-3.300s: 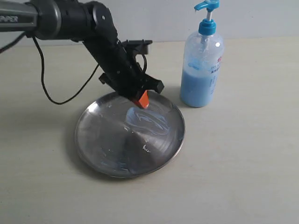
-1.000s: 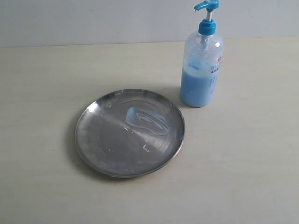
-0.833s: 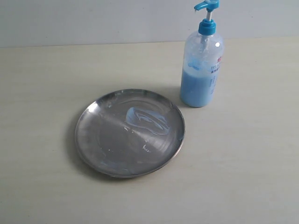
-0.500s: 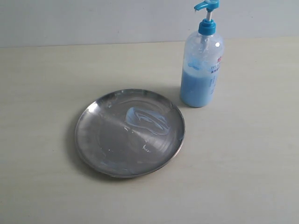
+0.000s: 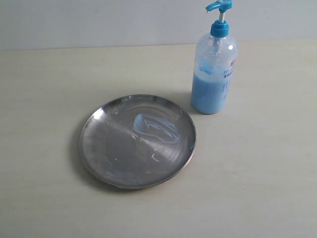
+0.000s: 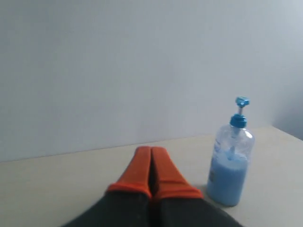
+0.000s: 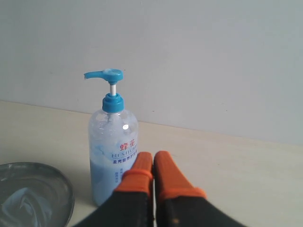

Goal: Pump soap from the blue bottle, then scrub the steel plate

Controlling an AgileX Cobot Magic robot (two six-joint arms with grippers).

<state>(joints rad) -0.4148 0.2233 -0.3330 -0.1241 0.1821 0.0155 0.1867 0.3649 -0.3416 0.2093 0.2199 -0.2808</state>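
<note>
The blue bottle (image 7: 113,158), at the upper right of the exterior frame, bears the only print. In the right wrist view it shows two red Chinese characters, 蜂花. The Latin capitals and small blue lines beneath are too blurred to read.

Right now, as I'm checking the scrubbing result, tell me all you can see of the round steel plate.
The large round shiny steel plate lies flat on the pale table, shallow with a raised rim and scuffed, reflective surface. A pale blue soap smear swirls over its part nearest the clear blue-pump bottle, which stands beside it, apart. Nothing else touches it.
</note>
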